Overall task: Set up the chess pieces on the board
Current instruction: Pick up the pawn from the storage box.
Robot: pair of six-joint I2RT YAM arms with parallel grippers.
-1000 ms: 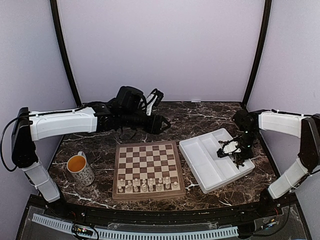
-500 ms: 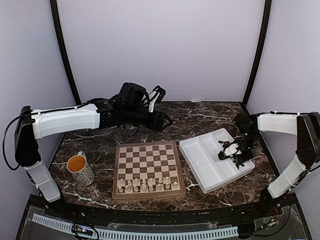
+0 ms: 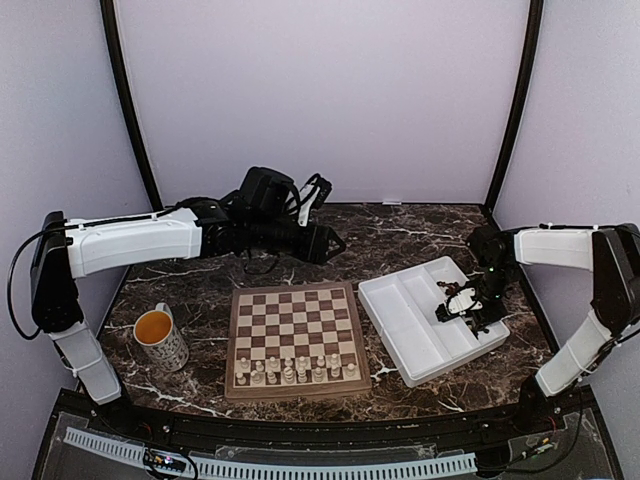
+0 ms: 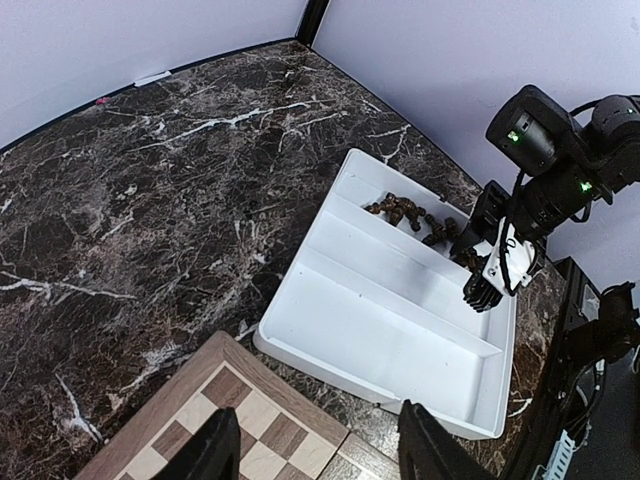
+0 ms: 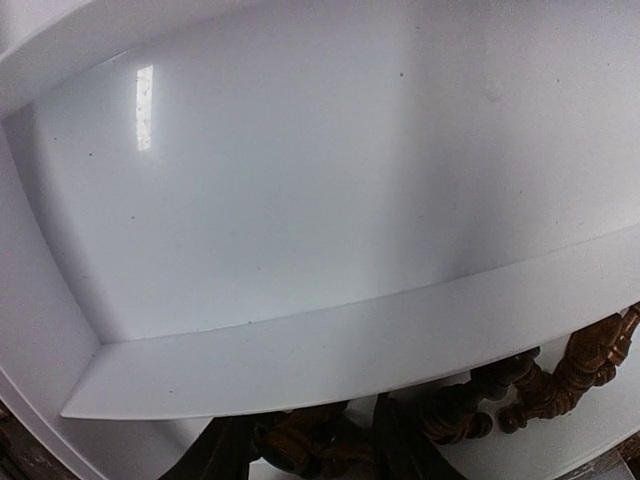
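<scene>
- The board (image 3: 293, 322) lies flat on the marbled table (image 3: 400, 235), at the near middle, between the two arms.
- Cream pieces (image 3: 295, 370) stand upright in the two rows of the board nearest the arm bases.
- A white tray (image 3: 410, 320) with long compartments lies at a slant just beside the board's right edge, not touching it.
- Dark pieces (image 4: 405, 211) lie in a loose heap, on their sides, in the tray's far right compartment.
- The right gripper (image 4: 480, 293) is down in that same compartment, at the near end of the heap.
- In the right wrist view its fingers (image 5: 225, 450) stand apart with one dark piece (image 5: 300, 440) in the gap. I cannot tell whether they press on it or only straddle it.
- More dark pieces lie just to the right of that one, against the compartment's divider.
- The left arm reaches across the far side of the table, beyond the board's far edge.
- The left gripper (image 4: 318, 448) hangs in the air, its jaws wide with nothing between them. Its camera looks down on the board's far right corner and the tray.
- A patterned mug (image 3: 162, 340) with an orange interior stands left of the board, well apart from the tray.
</scene>
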